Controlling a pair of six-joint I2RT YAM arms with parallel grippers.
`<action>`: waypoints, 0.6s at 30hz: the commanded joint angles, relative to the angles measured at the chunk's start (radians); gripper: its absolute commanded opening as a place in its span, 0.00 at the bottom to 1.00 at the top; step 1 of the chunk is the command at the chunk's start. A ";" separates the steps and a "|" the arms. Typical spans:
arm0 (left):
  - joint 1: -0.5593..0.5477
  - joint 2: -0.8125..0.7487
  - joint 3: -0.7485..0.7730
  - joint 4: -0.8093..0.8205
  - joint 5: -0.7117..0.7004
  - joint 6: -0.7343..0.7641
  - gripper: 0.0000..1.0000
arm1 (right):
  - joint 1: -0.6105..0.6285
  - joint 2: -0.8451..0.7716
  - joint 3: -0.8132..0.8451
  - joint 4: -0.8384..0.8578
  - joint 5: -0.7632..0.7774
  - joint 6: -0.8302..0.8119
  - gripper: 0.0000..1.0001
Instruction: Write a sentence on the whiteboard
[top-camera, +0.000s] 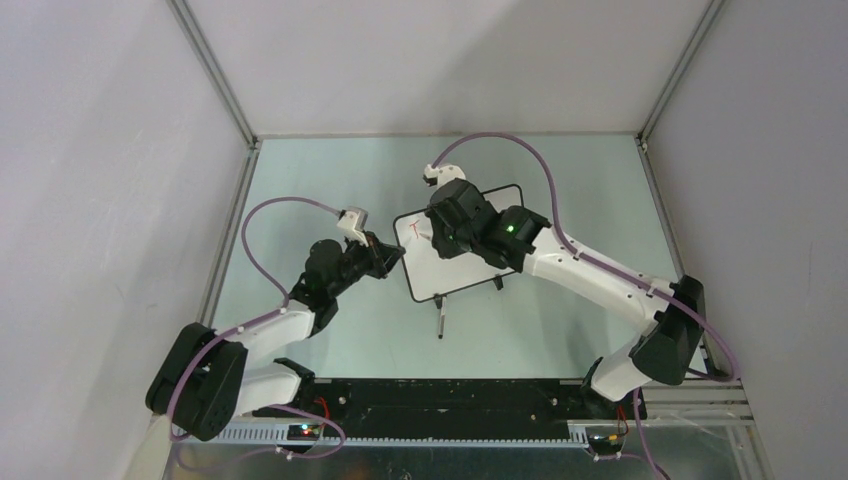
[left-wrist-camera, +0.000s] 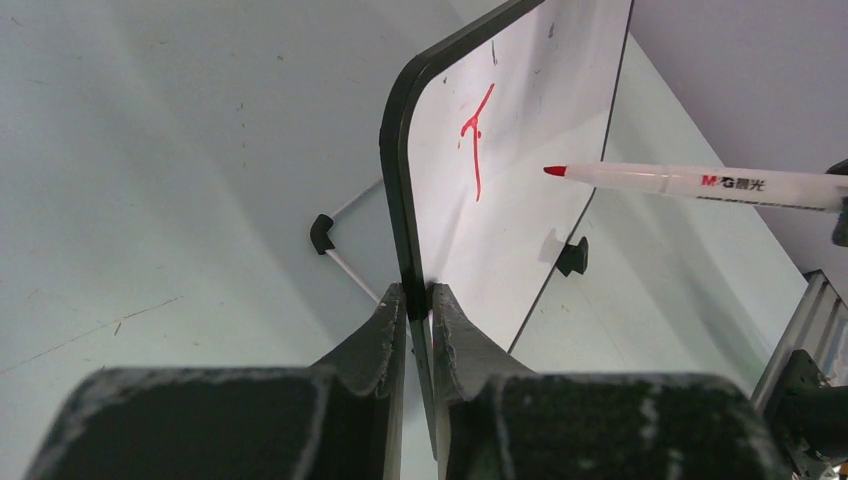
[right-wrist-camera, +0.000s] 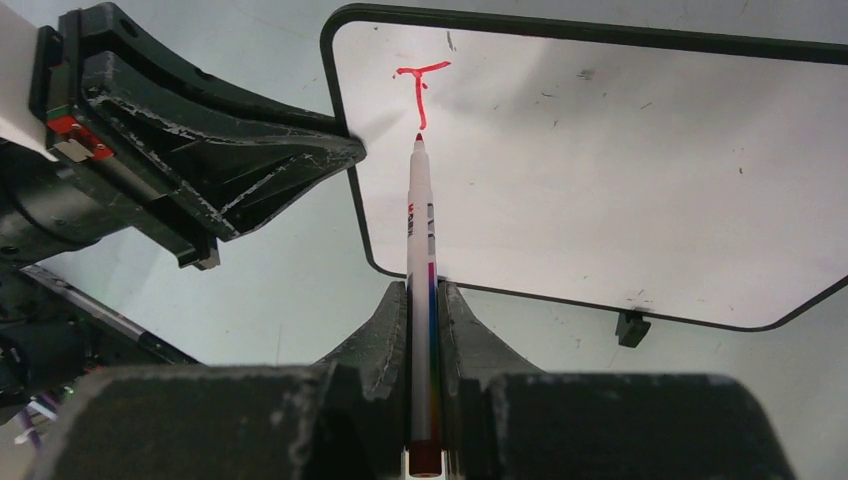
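The whiteboard (top-camera: 440, 262) (left-wrist-camera: 520, 130) (right-wrist-camera: 620, 170) stands tilted at the table's middle, white face in a thin black frame. My left gripper (left-wrist-camera: 421, 300) (top-camera: 392, 255) is shut on its left edge. Of the sentence only a red "T" (right-wrist-camera: 421, 88) (left-wrist-camera: 478, 140) (top-camera: 416, 232) shows near the board's top left corner. My right gripper (right-wrist-camera: 426, 292) (top-camera: 445, 240) is shut on a white marker (right-wrist-camera: 421, 240) (left-wrist-camera: 700, 184). Its red tip (right-wrist-camera: 418, 138) sits just below the T's stem, at or just off the face; I cannot tell which.
Two black feet show at the board's lower edge, another (left-wrist-camera: 322, 233) behind it. A thin rod with a dark end (top-camera: 440, 322) lies on the pale green table (top-camera: 300, 180) in front of the board. Grey walls close in the table on three sides.
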 joint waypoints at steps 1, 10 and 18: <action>-0.013 -0.011 0.046 -0.005 -0.020 0.035 0.14 | 0.007 -0.004 0.013 0.026 0.052 -0.021 0.00; -0.012 0.000 0.054 -0.031 -0.036 0.050 0.13 | -0.001 -0.002 0.022 0.031 0.082 -0.036 0.00; -0.012 -0.059 0.035 -0.068 -0.093 0.081 0.11 | -0.008 0.008 0.025 0.033 0.077 -0.034 0.00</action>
